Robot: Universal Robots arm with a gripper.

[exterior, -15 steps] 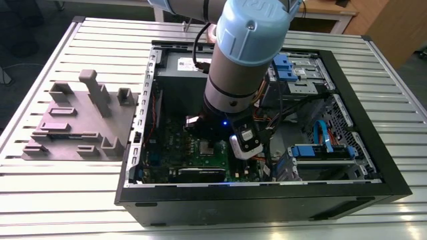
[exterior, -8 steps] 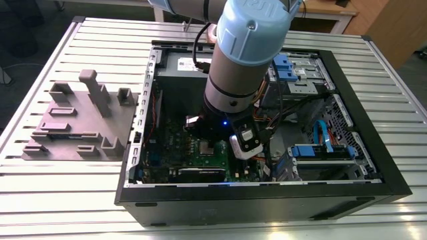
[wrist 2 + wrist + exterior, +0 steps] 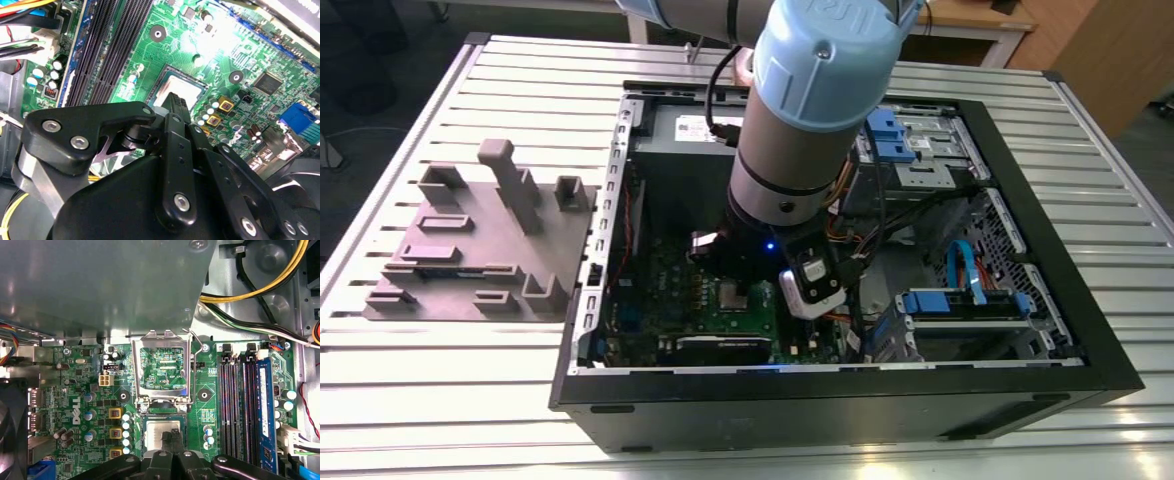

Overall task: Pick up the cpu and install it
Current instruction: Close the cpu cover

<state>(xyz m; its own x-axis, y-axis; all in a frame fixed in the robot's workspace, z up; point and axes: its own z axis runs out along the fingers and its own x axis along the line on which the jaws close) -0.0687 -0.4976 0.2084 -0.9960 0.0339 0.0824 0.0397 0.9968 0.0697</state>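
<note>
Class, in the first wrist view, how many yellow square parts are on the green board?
3, in one row: a yellow square farthest from the gripper, a middle one, and one nearest it. The gripper may hide more.

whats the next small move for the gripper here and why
Probably a short straight lift away from the board, if the chip is seated. In the first wrist view the cpu lies flat inside the socket, with the gripper right over it and the socket's load frame standing flipped open behind. The fingers do not grip the chip.
</note>
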